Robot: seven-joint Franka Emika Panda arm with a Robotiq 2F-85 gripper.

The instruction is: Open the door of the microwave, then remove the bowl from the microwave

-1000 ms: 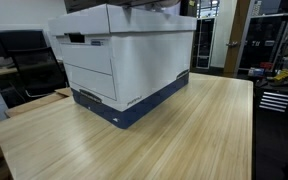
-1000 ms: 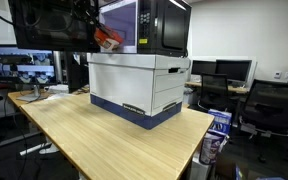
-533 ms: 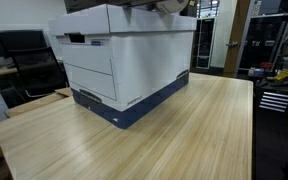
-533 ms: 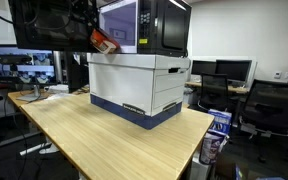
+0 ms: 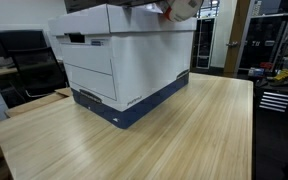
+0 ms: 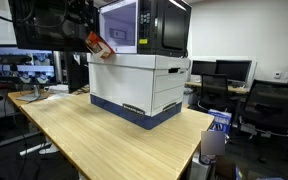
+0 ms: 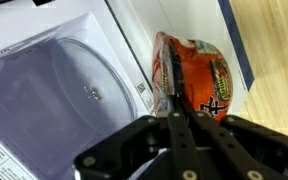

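The microwave (image 6: 149, 25) stands on a white and blue box, and its door is swung open. In the wrist view its empty cavity with the glass turntable (image 7: 69, 90) lies to the left. The bowl (image 7: 194, 70) is an orange-red printed noodle bowl, tilted on its side. My gripper (image 7: 174, 102) is shut on its rim, holding it in the air outside the cavity. In both exterior views the bowl (image 6: 97, 44) (image 5: 181, 8) hangs just off the microwave's open front, above the box's edge. The gripper itself is hard to make out there.
The white box with a blue base (image 5: 124, 65) sits on a long wooden table (image 5: 174, 140). Monitors (image 6: 24, 62), office chairs (image 6: 269, 105) and desks surround the table. The dark open door and the arm (image 6: 69, 20) fill the space beside the microwave's front.
The bowl, still gripped, has moved steadily away from the microwave's opening and slightly down. The microwave and the box have stayed still.
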